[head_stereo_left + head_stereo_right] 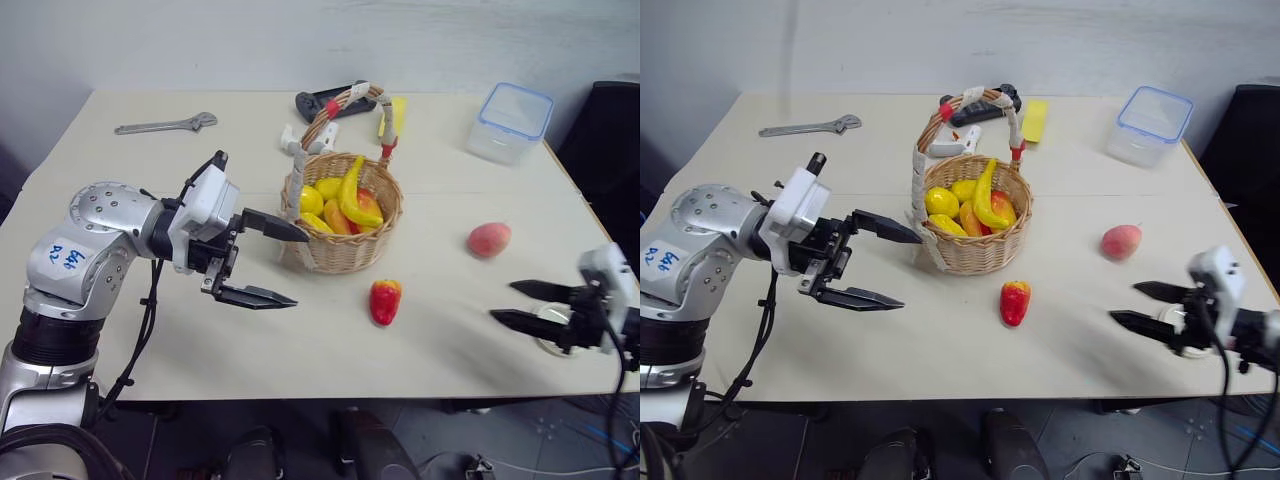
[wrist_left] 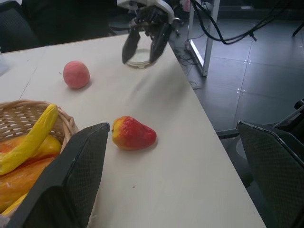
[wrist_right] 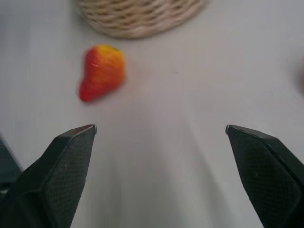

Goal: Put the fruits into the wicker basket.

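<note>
The wicker basket [image 1: 340,245] stands mid-table with bananas and lemons inside. Two fruits lie on the table outside it. A red-and-yellow fruit [image 1: 385,301] rests just in front of the basket, and a pinkish peach [image 1: 489,240] lies to its right. My left gripper [image 1: 298,268] hovers open at the basket's left side, one finger close to the rim, holding nothing. My right gripper [image 1: 505,301] is open and empty near the table's right front corner, pointing left toward the red-and-yellow fruit [image 3: 101,71].
A round white lid [image 1: 553,338] lies under my right hand near the table's front edge. A clear box with a blue rim [image 1: 510,122] sits at the back right. At the back are a wrench [image 1: 165,125] and a black device [image 1: 330,101].
</note>
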Controlling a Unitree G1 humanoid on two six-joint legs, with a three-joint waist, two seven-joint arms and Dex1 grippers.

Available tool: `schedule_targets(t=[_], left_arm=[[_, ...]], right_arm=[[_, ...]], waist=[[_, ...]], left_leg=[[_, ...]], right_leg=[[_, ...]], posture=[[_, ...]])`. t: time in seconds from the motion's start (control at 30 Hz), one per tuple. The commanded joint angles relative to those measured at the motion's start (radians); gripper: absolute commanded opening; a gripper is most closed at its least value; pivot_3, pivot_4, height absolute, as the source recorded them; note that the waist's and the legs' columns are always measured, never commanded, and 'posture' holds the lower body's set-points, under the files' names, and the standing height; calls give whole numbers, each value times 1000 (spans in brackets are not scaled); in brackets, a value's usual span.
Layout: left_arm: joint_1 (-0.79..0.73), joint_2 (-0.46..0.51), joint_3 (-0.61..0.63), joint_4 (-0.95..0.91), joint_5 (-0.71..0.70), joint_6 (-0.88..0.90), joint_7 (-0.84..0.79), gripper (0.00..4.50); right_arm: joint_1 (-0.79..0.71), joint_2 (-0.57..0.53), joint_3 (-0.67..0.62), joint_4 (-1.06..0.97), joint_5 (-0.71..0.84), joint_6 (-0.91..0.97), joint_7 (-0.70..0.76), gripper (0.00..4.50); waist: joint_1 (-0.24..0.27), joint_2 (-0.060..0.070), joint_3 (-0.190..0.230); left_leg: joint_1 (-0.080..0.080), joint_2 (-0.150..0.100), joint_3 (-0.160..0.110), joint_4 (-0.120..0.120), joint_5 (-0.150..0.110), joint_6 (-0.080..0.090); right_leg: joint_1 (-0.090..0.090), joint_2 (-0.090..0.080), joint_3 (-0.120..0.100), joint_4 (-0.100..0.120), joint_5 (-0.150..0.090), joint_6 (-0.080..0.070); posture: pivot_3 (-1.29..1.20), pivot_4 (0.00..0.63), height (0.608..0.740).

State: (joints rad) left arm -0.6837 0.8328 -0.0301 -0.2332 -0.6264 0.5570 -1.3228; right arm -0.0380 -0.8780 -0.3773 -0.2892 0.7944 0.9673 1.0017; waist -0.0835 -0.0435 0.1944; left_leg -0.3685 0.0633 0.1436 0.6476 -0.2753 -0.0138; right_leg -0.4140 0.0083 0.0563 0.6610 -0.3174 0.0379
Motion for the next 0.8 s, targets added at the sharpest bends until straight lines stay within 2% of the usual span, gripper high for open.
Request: schedule_targets(t=[0.03, 0.23, 0.4, 0.57, 0.7, 0.8], left_arm=[[4, 15, 22, -37, 0, -8, 5, 4500], [19, 31, 27, -49, 12, -17, 6, 4500], [20, 41, 38, -54, 11, -14, 13, 4500], [22, 54, 49, -59, 0, -8, 15, 4500], [14, 53, 49, -47, 4, -12, 16, 4500], [3, 45, 41, -39, 9, -17, 18, 4500]], right_arm=[[-100, 64, 90, -59, 73, 124, -116, 4492], [-332, 270, 216, 84, 75, 226, -271, 4492], [-388, 345, 256, 145, 43, 230, -317, 4492], [-381, 342, 278, 142, 23, 211, -311, 4492], [-329, 292, 374, 99, -70, 111, -264, 4492], [-286, 248, 456, 86, -164, -7, -220, 3992]], waist=[[0, 0, 0], [0, 0, 0], [6, 0, 0], [5, 0, 0], [5, 1, 0], [3, 0, 0]], left_leg=[[-1, 0, 0, 0, 0, 1], [-2, 0, 2, -1, -2, 1], [-5, 0, 2, -1, -3, 0], [-18, 0, 4, 1, -4, 0], [-19, 0, 4, 1, -4, 0], [-19, 0, 4, 2, -4, 0]], right_leg=[[-1, -1, 0, 0, 0, 0], [-3, -1, 0, -1, 0, 0], [-6, 0, 0, 1, -2, -1], [-19, -1, 0, 1, -2, -1], [-22, -1, 0, 2, -2, 0], [-20, -1, 0, 2, -2, 0]], posture=[[0, 150, 740], [0, 150, 740], [0, 150, 740], [0, 150, 740], [0, 150, 740], [0, 150, 740]])
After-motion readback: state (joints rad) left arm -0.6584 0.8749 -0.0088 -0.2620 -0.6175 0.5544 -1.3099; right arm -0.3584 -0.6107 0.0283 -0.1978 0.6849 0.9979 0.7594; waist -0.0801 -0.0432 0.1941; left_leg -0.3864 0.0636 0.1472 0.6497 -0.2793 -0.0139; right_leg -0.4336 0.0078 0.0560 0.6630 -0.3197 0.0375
